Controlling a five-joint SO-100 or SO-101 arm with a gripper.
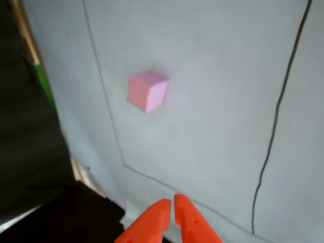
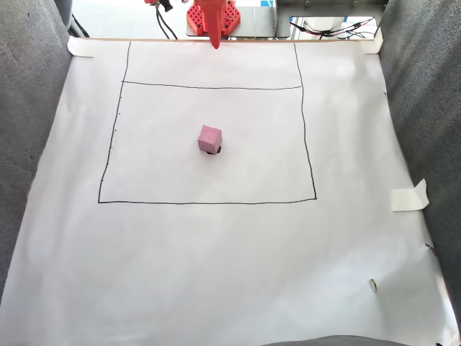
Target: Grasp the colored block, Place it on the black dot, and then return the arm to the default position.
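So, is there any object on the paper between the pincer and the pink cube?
Nothing visible stands between them. In the fixed view the pincer points down at the top edge of the paper, and only bare paper with a thin drawn line lies before the pink cube, which sits over a dark spot.

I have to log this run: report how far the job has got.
Done, it seems: the pink cube sits over the black dot, which peeks out beneath it. The gripper is shut, empty and back near the arm's base. Nothing in hand; whether that is the default pose, I cannot tell.
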